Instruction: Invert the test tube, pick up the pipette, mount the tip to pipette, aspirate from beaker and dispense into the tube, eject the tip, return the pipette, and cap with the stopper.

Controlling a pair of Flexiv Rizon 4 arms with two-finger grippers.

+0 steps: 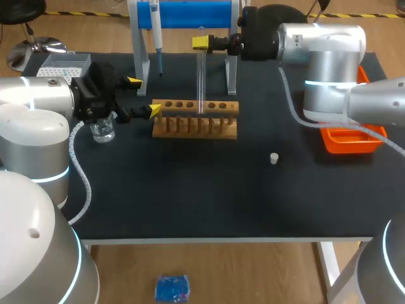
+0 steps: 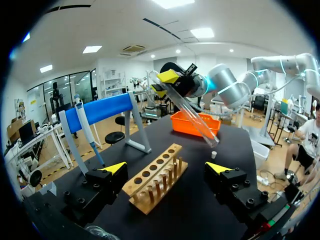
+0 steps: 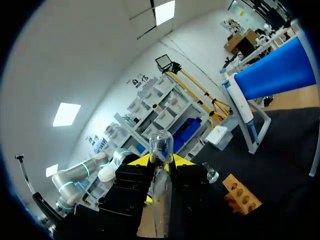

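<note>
My right gripper (image 1: 201, 43) is shut on a clear test tube (image 1: 201, 79), near its top end. The tube hangs at a slant, its lower end just over the wooden rack (image 1: 196, 120). In the right wrist view the tube (image 3: 161, 172) runs between the yellow tips of that gripper (image 3: 161, 162). My left gripper (image 1: 144, 95) stands open at the rack's left end, empty; in its own view the left gripper (image 2: 166, 168) faces the rack (image 2: 155, 179) and the tilted tube (image 2: 192, 112). The pipette (image 1: 156, 38) hangs on the blue stand (image 1: 190, 14). A white stopper (image 1: 274, 158) lies to the right.
A glass beaker (image 1: 102, 132) stands under my left arm, left of the rack. A tip box (image 1: 63, 63) sits at the back left. An orange tray (image 1: 351, 138) lies at the right edge, beneath my right arm.
</note>
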